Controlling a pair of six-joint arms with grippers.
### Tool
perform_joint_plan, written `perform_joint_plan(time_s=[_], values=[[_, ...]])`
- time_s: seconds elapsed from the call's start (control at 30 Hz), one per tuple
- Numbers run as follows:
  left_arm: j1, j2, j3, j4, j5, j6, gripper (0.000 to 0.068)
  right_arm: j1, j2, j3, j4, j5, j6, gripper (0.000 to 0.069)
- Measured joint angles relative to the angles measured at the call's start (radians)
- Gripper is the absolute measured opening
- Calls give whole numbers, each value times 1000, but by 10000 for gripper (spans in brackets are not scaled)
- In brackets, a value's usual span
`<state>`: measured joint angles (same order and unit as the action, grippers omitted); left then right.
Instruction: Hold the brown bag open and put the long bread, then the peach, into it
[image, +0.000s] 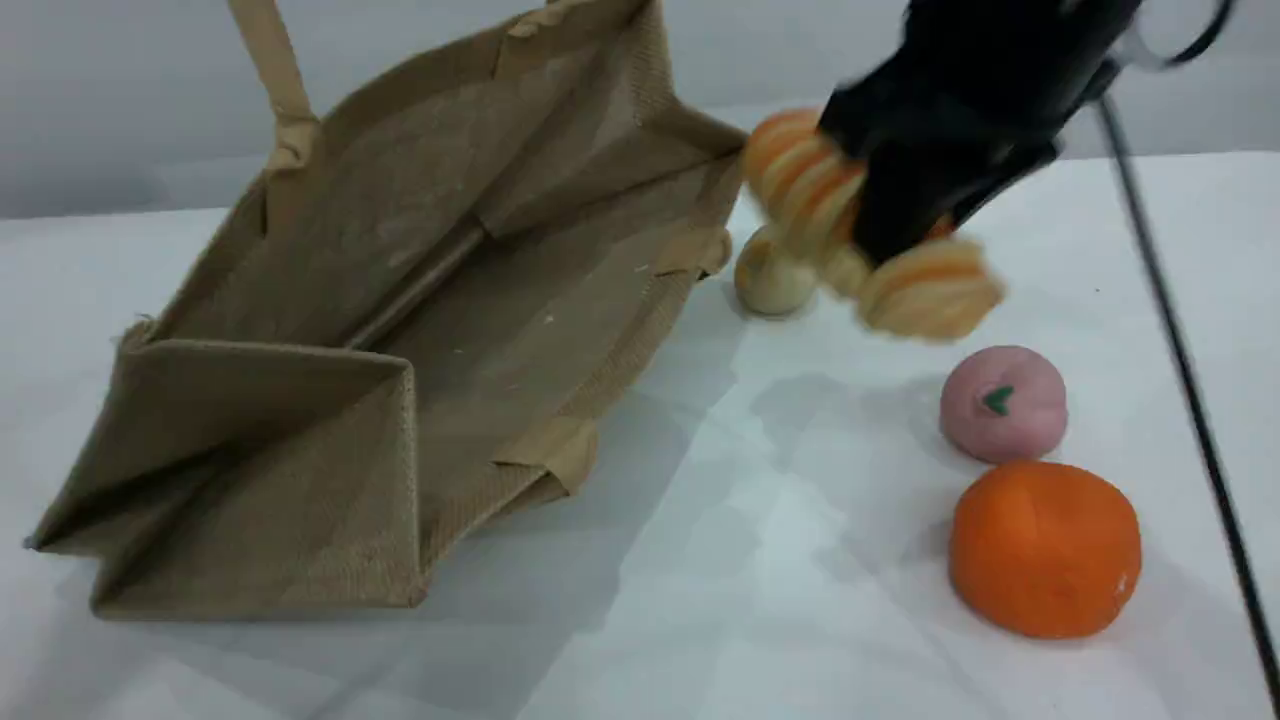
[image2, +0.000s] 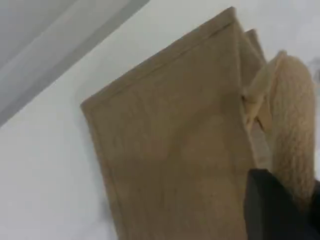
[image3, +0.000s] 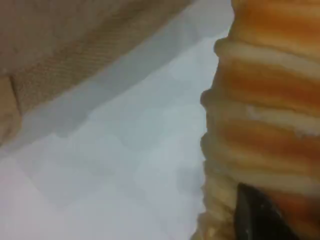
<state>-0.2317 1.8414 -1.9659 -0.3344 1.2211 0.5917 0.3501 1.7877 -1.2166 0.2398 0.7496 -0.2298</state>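
The brown bag (image: 400, 330) lies on its side with its mouth gaping toward the right. One beige handle (image: 275, 80) is pulled up out of the top of the scene view. In the left wrist view my left gripper (image2: 297, 202) is shut on that handle (image2: 292, 125), above the bag's outer wall (image2: 175, 150). My right gripper (image: 900, 215) is shut on the middle of the long bread (image: 925, 290), which hangs blurred above the table just right of the bag's mouth. The right wrist view shows the bread (image3: 270, 115) against a dark fingertip (image3: 260, 215). The pink peach (image: 1003, 403) rests on the table below the bread.
A large plain orange ball (image: 1045, 548) sits in front of the peach. A small pale bun (image: 770, 278) lies by the bag's rim under the bread. A black cable (image: 1185, 380) runs down the right side of the white table (image: 760, 560).
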Motion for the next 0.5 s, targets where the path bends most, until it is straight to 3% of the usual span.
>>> perform_joint_plan(time_s=[0.13, 0.3, 0.5], values=[[0, 0, -1, -59, 0, 73, 83, -13, -105, 3, 2, 86, 89, 111], [0, 0, -1, -108, 0, 162, 83, -13, -205, 4, 87, 152, 94, 111], [0, 0, -1, -116, 0, 186, 83, -11, -223, 14, 219, 221, 91, 106]])
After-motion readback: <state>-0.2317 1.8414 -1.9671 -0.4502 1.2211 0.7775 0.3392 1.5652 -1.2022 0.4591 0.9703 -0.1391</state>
